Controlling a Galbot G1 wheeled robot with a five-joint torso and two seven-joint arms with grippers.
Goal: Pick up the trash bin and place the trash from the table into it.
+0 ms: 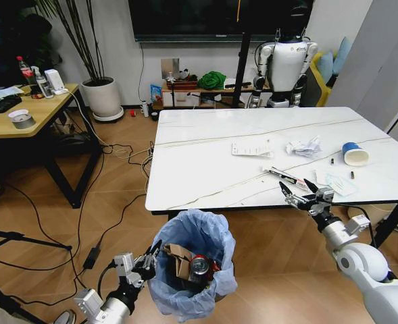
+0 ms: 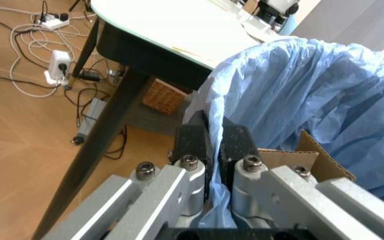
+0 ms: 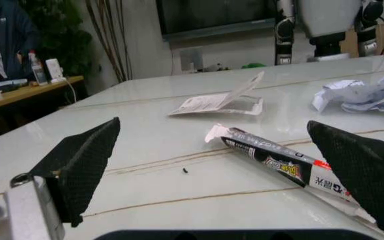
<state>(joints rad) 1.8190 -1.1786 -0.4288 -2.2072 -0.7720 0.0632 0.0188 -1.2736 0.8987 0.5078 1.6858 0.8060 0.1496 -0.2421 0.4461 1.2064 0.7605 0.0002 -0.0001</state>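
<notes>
The trash bin [image 1: 193, 270], lined with a crinkled light-blue bag, hangs just in front of the table's [image 1: 199, 169] near edge. My left gripper [image 1: 151, 259] is shut on its rim, and the fingers [image 2: 195, 142] pinch the blue bag [image 2: 299, 90]. Brown cardboard [image 1: 178, 259] and a red can [image 1: 200, 264] lie inside. My right gripper [image 1: 300, 196] is open over the table's front edge, its pads [image 3: 85, 160] on either side of a printed tube wrapper [image 3: 279, 162]. Farther back lie a printed sheet [image 1: 251, 149], crumpled white paper [image 1: 304, 146] and a blue-and-white cup [image 1: 354, 154].
A tan wooden desk [image 1: 23, 115] stands at the left with cables [image 1: 117, 152] on the floor between it and the table. A plant pot [image 1: 104, 98] and another robot [image 1: 286, 64] stand against the back wall. White sheets [image 1: 335, 182] lie right of my right gripper.
</notes>
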